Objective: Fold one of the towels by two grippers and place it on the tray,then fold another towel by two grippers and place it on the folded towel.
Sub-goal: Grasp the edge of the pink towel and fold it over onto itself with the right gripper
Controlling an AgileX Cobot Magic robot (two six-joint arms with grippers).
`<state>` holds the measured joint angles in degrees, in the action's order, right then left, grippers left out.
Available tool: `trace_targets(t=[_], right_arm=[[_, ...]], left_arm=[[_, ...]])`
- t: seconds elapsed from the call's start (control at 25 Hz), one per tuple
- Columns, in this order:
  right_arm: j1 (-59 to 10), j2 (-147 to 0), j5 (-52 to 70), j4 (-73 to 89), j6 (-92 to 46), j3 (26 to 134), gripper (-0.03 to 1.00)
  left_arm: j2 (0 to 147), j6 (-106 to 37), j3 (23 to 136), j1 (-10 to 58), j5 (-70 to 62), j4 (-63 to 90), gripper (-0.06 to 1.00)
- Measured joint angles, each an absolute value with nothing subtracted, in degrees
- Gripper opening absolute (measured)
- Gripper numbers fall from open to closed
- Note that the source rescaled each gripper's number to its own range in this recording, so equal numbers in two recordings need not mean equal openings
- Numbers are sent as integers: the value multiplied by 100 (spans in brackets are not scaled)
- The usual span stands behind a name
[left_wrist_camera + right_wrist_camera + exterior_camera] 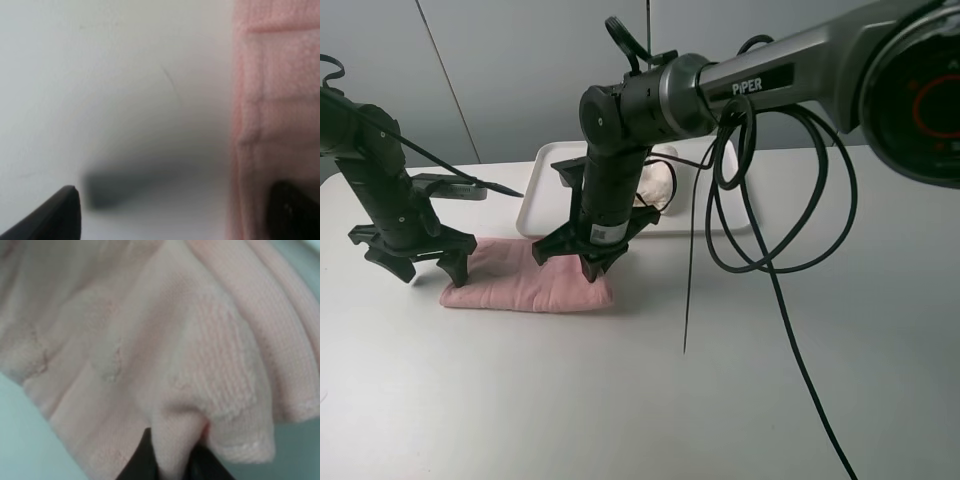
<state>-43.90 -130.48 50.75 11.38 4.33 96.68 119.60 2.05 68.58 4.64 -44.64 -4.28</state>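
Observation:
A pink towel (525,282) lies folded in a long strip on the white table, in front of a white tray (545,175). A cream towel (657,185) lies bunched on the tray. My left gripper (415,262) is open at the pink towel's left end. In the left wrist view (175,215) its fingertips (62,212) stand wide apart, one on bare table, the other over the towel's edge (280,125). My right gripper (588,262) is down on the towel's right part. In the right wrist view (172,462) it is shut on a pinched fold of pink towel (175,365).
Black cables (760,230) hang in loops from the right arm down to the table on the right. A thin black rod (690,260) hangs beside them. The tray sits close behind the right gripper.

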Motion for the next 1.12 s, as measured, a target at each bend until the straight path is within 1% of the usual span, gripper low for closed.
trace_targets(t=[0.12,0.36,0.64,0.96,1.12], right_arm=[[-4390,-12755,5086,1357,274,9668,4],[-4390,-12599,5072,2425,-282,9678,4],[-4390,-12599,4518,3267,-473,9653,4],[-4390,-13184,4280,5015,-1627,9653,4],[-4390,-13301,4090,5298,-1947,9653,4]], left_arm=[[11960,205,6858,464,-4464,-428,96],[11960,205,6858,464,-4464,-428,96],[11960,205,6858,464,-4464,-428,96],[11960,215,6867,464,-4486,-417,96],[11960,215,6867,464,-4486,-392,96]])
